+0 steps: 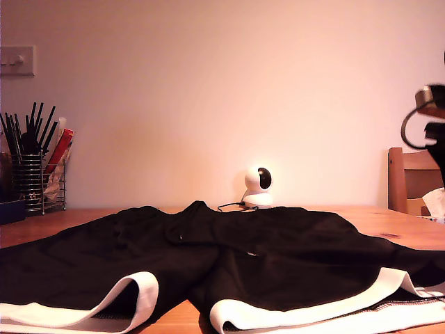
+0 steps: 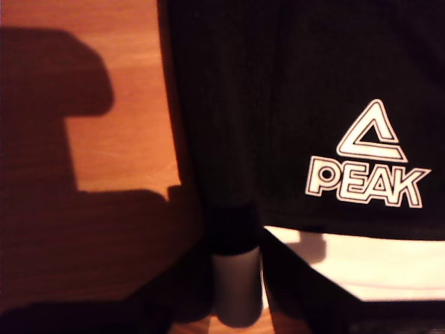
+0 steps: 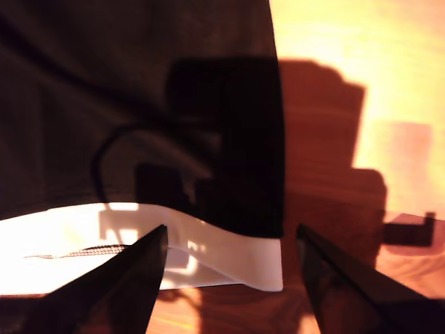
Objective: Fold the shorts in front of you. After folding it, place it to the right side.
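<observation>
The black shorts (image 1: 208, 257) lie spread flat across the wooden tabletop (image 1: 389, 223), waistband toward the wall and white-banded hems toward the exterior camera. A small white camera (image 1: 258, 186) stands just behind them, and a wire utensil holder (image 1: 35, 181) stands at the exterior view's left. My second gripper (image 3: 229, 278) hovers over one hem corner, jaws wide apart and empty. In the first wrist view, a white PEAK logo (image 2: 366, 163) shows on the shorts; I cannot tell how my first gripper stands.
</observation>
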Controlling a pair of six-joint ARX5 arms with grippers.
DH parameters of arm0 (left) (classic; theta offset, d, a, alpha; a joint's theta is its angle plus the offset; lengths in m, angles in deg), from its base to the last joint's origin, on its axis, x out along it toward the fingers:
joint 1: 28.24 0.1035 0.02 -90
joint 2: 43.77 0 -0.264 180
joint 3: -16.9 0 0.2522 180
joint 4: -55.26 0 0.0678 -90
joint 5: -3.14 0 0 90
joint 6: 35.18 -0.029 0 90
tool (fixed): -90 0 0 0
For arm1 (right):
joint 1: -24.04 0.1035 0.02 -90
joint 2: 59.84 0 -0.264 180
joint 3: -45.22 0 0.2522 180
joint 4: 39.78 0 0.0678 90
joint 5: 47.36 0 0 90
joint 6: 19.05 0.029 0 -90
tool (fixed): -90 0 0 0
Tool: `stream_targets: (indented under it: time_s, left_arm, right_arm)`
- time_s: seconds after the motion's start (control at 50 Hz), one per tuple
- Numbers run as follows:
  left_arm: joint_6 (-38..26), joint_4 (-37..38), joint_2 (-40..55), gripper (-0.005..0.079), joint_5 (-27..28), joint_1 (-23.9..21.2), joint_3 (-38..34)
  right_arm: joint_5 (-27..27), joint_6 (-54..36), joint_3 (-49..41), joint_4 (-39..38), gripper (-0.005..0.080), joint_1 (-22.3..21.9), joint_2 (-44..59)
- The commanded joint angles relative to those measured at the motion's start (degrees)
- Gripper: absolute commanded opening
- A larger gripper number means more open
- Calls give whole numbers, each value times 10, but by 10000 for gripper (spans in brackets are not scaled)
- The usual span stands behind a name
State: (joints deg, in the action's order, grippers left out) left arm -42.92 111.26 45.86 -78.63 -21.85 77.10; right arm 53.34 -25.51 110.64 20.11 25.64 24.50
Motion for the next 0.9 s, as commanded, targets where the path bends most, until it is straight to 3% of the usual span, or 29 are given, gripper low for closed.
stream_targets:
  time_s: [0.0, 0.7, 0.88]
  left_arm:
    - [-3, 3, 16, 166, 3, -2, -9]
    - [-3, 3, 16, 166, 3, -2, -9]
    - [-3, 4, 16, 166, 3, -2, -9]
  right_arm:
    - [-2, 0, 6, -2, 537, 3, 16]
    - [-2, -13, 6, 15, 525, 1, 80]
    - [1, -13, 6, 3, 470, 2, 81]
